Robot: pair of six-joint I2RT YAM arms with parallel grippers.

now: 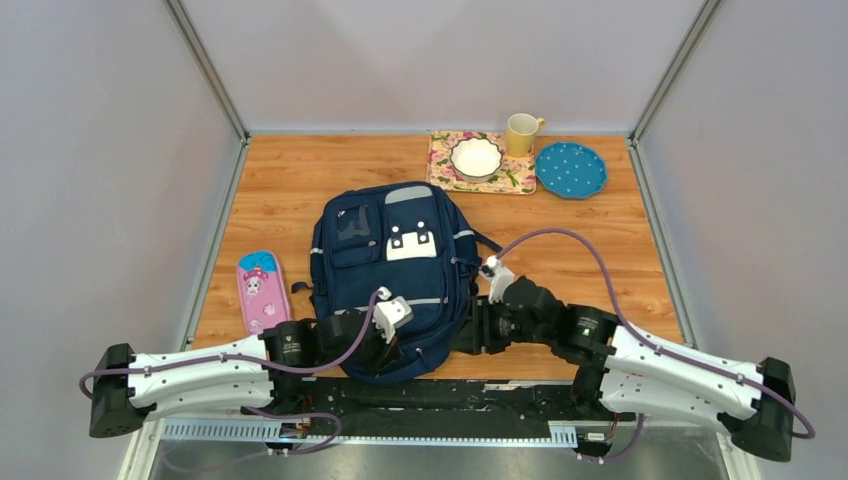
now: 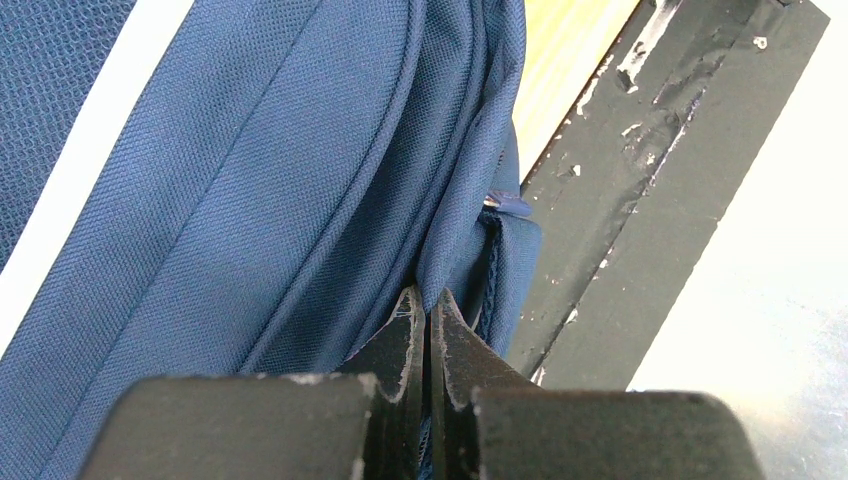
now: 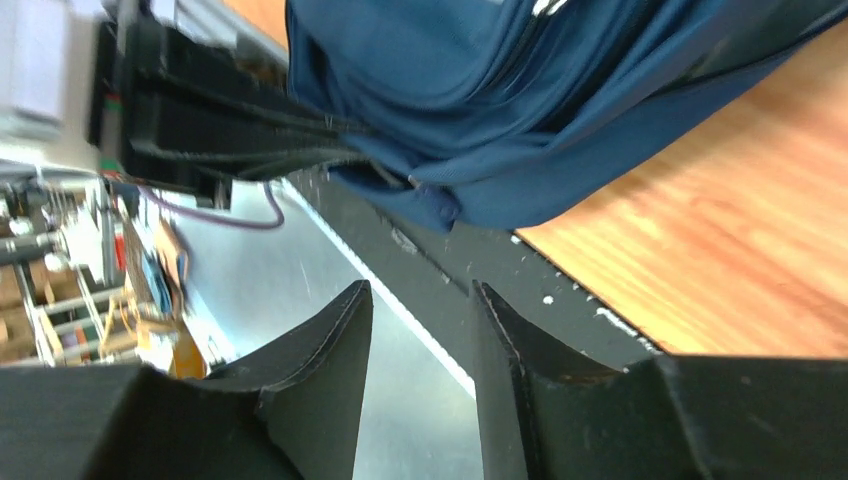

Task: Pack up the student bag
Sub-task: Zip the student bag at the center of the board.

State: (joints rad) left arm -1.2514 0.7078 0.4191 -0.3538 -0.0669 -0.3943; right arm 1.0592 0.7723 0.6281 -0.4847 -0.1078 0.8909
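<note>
- Pink pencil case (image 1: 262, 290) lies flat near the table's (image 1: 620, 260) left edge, just beside the bag.
- Left gripper (image 2: 427, 300) is at the bag's near edge, with its jaws pinched tight on a fold of blue fabric.
- Bag (image 1: 395, 270) lies front-up at mid-table, its near end just reaching the black strip.
- Right gripper (image 3: 420, 295) is by the bag's near right corner, with its jaws parted and nothing between them.
- Far right: bowl (image 1: 476, 157) on a floral mat (image 1: 440, 172), then a yellow mug (image 1: 521, 134), then a blue dotted plate (image 1: 571, 169).
</note>
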